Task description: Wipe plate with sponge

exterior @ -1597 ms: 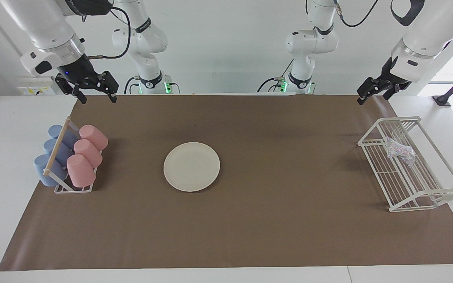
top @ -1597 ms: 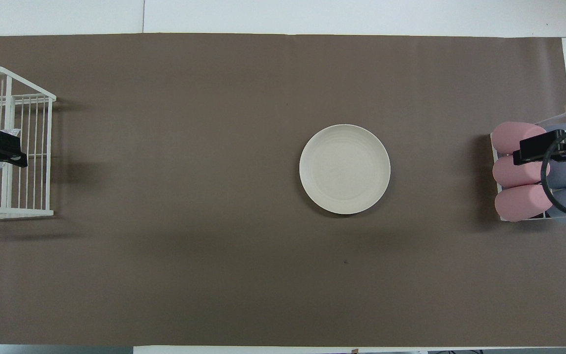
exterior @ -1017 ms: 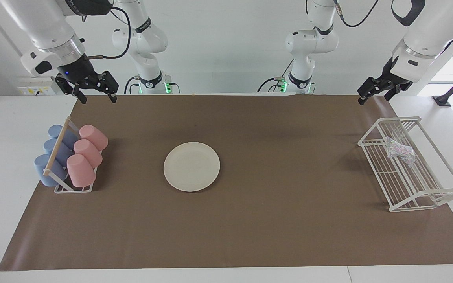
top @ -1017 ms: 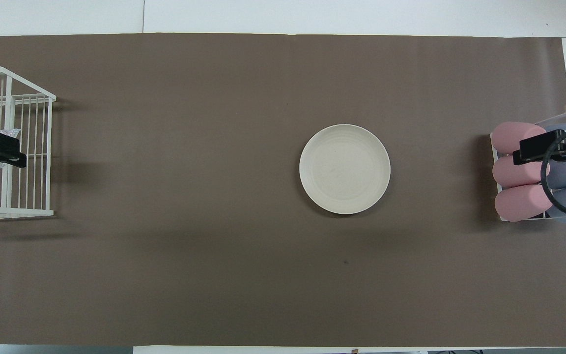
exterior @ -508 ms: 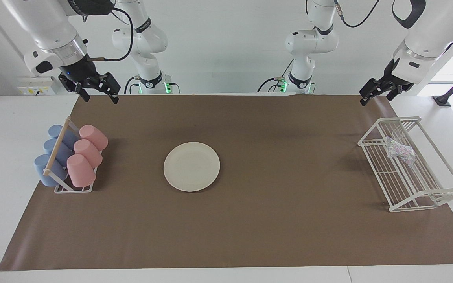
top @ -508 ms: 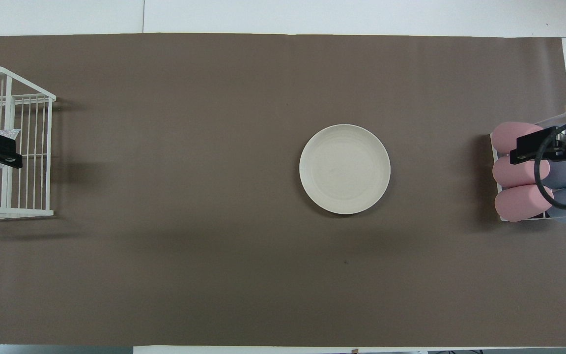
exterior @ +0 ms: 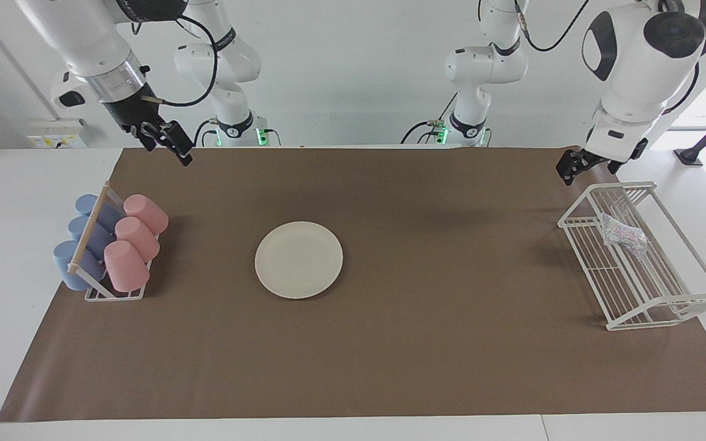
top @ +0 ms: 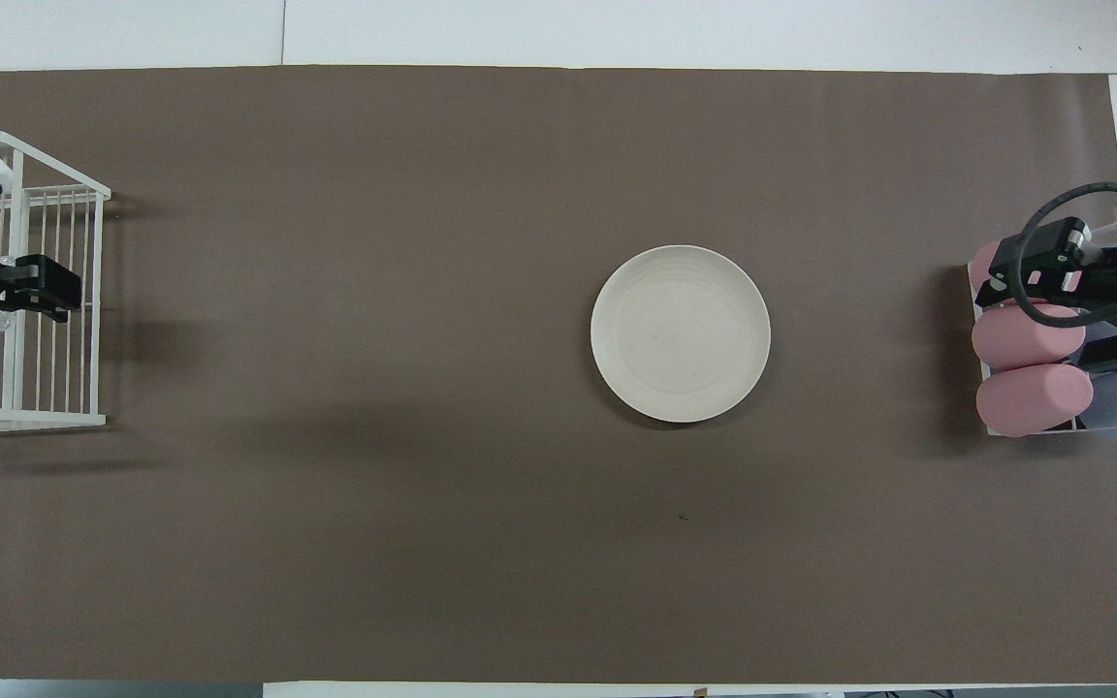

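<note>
Brown mat (exterior: 426, 343) covers most of the white surface (exterior: 16, 245), pale wall at the robots' end.

Plate (exterior: 298, 260) (top: 681, 333) sits flat on the mat, about mid-depth, somewhat toward the right arm's end from centre. Bare, nothing touching it.

Sponge (exterior: 624, 236) lies inside the white wire rack (exterior: 641, 263) (top: 20, 291) at the left arm's end, in the part of the rack nearer the robots. In the overhead view it's mostly covered by the gripper.

Left gripper (exterior: 571, 168) (top: 35, 291) hangs in the air over the rack's robot-side corner, clear of the wires and apart from the sponge. Its fingers are fully spread.

Right gripper (exterior: 172, 144) (top: 1024, 281) is raised over the mat edge at the right arm's end; overhead it overlaps the cup holder (exterior: 111, 269). Fingers look parted, holding nothing.

Cup holder carries three pink cups (exterior: 135, 236) (top: 1029, 388) and three blue cups (exterior: 80, 236) lying on their sides, a wooden rod (exterior: 88, 229) between the two rows. It stands well apart from the plate.
</note>
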### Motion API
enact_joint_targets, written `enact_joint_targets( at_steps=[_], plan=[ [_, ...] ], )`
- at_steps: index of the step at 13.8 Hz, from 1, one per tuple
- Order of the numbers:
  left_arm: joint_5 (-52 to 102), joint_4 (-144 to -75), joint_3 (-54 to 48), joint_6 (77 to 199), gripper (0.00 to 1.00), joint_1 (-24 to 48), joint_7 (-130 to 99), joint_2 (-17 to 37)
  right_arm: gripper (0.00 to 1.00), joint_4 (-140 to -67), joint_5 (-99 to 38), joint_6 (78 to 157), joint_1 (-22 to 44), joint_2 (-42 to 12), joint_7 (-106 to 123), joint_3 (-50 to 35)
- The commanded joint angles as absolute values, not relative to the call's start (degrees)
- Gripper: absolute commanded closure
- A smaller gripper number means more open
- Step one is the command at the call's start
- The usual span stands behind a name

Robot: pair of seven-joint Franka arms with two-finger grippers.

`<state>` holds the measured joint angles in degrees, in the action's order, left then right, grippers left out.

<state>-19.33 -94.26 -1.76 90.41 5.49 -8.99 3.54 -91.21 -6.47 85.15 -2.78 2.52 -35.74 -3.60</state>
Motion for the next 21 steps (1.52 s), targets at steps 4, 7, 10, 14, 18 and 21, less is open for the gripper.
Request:
enact_joint_targets(
  at_steps=[4, 7, 10, 14, 18, 21],
  plan=[
    [-38.28, -97.45, -1.41, 97.55, 0.0, 8.52, -9.84, 11.86, 0.0, -91.14, -12.73, 84.38, -2.99, 3.25, -56.74, -3.78],
    [-45.59, -98.35, -1.41, 98.35, 0.0, 8.7, -10.02, 14.76, 0.0, -91.14, -13.36, 84.29, -2.9, 3.69, -67.37, -4.83],
    [-48.25, -100.97, -1.32, 99.05, 0.0, 8.44, -10.81, 14.59, 0.0, -91.58, -13.01, 84.9, -2.99, 4.3, -74.18, -5.62],
    [-48.43, -103.71, -1.05, 101.78, 0.0, 7.65, -13.0, 14.06, 0.0, -94.65, -12.66, 83.59, -2.99, 5.8, -74.09, -5.62],
    [-49.91, -103.97, -0.79, 101.08, 0.09, 7.65, -13.71, 13.97, 0.0, -94.22, -12.22, 83.76, -2.46, 5.71, -76.45, -5.8],
    [-50.71, -103.89, -0.79, 100.11, 1.0, 7.65, -16.08, 13.8, 0.0, -93.78, -12.22, 83.67, -0.88, 5.8, -77.34, -5.8]
  ],
)
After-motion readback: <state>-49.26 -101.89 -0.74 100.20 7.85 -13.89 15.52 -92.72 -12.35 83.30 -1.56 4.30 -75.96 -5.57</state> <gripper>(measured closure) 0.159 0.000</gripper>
